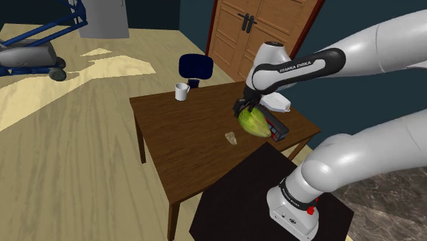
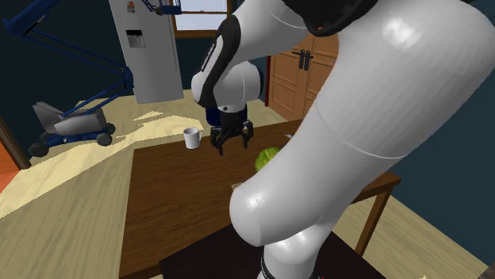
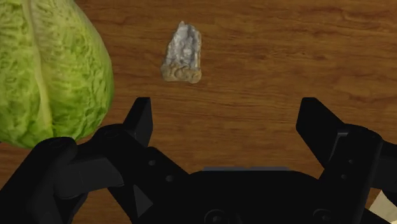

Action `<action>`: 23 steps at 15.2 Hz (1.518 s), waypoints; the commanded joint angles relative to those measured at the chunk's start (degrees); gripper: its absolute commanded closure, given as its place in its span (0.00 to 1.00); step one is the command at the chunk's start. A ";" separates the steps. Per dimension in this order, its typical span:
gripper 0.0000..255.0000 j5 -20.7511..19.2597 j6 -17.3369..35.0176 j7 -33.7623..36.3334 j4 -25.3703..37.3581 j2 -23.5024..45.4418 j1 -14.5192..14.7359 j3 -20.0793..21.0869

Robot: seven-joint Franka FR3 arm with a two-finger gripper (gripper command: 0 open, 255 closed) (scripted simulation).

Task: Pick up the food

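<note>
In the shoulder view a white mug (image 1: 181, 92) stands near the far corner of the dark wooden table (image 1: 185, 150). To its right a small pale lump (image 1: 233, 137) lies on the wood, and the green cabbage (image 1: 252, 122) sits near it. The gripper (image 3: 226, 108) hangs above the table with its fingers spread wide and nothing between them. The cabbage lies just outside one finger.
</note>
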 commanded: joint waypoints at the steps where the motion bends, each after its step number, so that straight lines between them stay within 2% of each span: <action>1: 0.00 0.12 4.74 0.61 -0.75 4.20 -0.31 -0.41; 8: 0.00 2.72 19.82 0.88 0.14 21.43 -0.79 -2.08; 14: 0.00 9.83 30.54 -2.38 4.20 37.45 -2.52 -0.86; 23: 0.00 12.51 36.84 -4.33 6.51 46.10 -5.23 2.34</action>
